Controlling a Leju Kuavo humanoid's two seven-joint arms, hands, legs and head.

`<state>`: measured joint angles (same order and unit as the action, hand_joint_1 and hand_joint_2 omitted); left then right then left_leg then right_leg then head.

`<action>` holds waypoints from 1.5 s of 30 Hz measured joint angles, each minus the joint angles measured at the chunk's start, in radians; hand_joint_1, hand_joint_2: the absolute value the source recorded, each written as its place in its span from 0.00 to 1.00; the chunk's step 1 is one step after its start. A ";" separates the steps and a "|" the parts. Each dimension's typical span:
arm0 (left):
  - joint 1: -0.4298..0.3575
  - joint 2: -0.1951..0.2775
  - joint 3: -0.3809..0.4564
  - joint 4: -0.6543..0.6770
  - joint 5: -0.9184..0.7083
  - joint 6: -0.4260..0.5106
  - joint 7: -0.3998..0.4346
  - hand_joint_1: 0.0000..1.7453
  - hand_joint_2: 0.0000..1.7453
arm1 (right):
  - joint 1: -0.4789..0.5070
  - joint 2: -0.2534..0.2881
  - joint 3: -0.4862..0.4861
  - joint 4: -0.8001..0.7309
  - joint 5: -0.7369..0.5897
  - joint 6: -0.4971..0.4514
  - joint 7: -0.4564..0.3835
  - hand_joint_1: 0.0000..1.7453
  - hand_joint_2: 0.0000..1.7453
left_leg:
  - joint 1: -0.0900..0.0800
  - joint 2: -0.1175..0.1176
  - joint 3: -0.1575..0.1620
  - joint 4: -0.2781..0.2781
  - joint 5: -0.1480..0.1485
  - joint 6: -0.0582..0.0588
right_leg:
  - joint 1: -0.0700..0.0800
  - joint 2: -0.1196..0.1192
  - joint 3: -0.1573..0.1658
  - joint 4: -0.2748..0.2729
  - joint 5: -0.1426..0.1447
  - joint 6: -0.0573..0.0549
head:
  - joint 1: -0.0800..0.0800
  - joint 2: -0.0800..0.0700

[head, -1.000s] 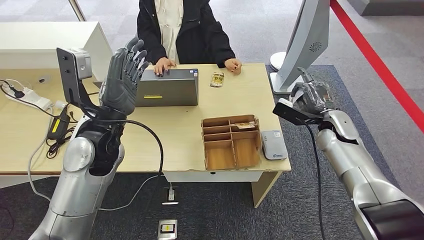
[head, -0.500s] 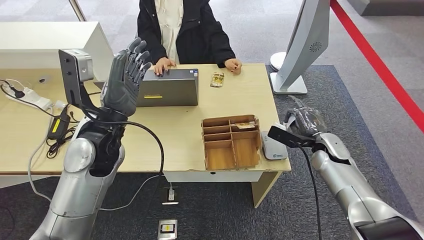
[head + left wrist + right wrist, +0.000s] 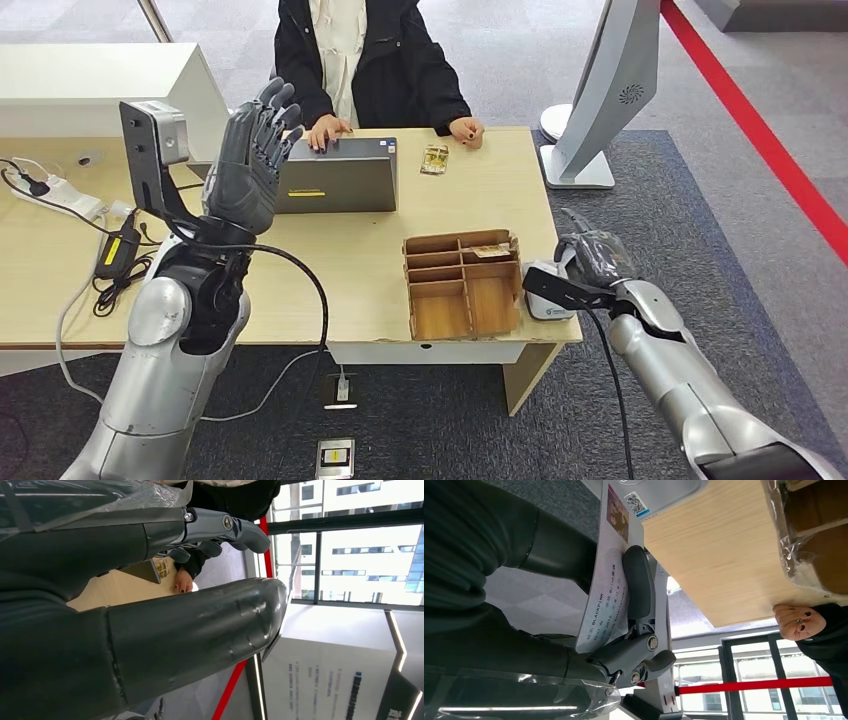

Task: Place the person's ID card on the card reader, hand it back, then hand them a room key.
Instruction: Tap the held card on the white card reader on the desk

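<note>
One card [image 3: 609, 575], pinched flat in the right hand [image 3: 592, 258], hangs just beside the reader [image 3: 549, 295] at the table's [image 3: 60, 290] near right corner, its long axis along the fingers, while the left hand [image 3: 252, 160] is raised, spread and holding nothing.

The right hand [image 3: 597, 258] and its wrist camera hide part of the card reader [image 3: 545, 303]. The person [image 3: 365, 55] is cut off above the shoulders. Print on the ID card [image 3: 605, 580] is sideways but largely readable in the right wrist view.
</note>
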<state>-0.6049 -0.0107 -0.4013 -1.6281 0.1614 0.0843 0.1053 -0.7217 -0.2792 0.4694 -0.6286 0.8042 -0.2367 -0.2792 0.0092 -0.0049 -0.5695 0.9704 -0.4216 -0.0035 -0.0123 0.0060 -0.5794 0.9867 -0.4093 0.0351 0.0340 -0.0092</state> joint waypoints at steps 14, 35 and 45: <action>0.003 0.000 0.000 0.000 -0.008 0.003 0.003 0.00 0.00 | 0.014 0.017 0.002 0.029 0.003 0.017 -0.011 1.00 1.00 | 0.000 0.000 0.000 0.000 0.000 0.000 | 0.000 0.000 0.000 0.000 0.000 0.000 | 0.000 0.000; 0.010 0.000 0.000 0.000 -0.006 0.012 0.000 0.00 0.00 | 0.024 0.032 0.003 0.077 0.013 0.012 -0.024 1.00 1.00 | 0.000 0.000 0.000 0.000 0.000 0.000 | 0.000 0.000 0.000 0.000 0.000 0.000 | 0.000 0.000; 0.013 0.002 0.000 -0.003 0.001 0.008 0.009 0.00 0.00 | 0.036 0.038 0.003 0.077 0.009 0.033 -0.017 1.00 1.00 | 0.000 0.000 0.000 0.000 0.000 0.000 | 0.000 0.000 0.000 0.000 0.000 0.000 | 0.000 0.000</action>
<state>-0.5923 -0.0082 -0.4013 -1.6315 0.1621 0.0921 0.1141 -0.6858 -0.2411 0.4726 -0.5513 0.8134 -0.2032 -0.2960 0.0092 -0.0048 -0.5691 0.9704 -0.4217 -0.0035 -0.0123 0.0060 -0.5790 0.9866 -0.4093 0.0350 0.0340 -0.0092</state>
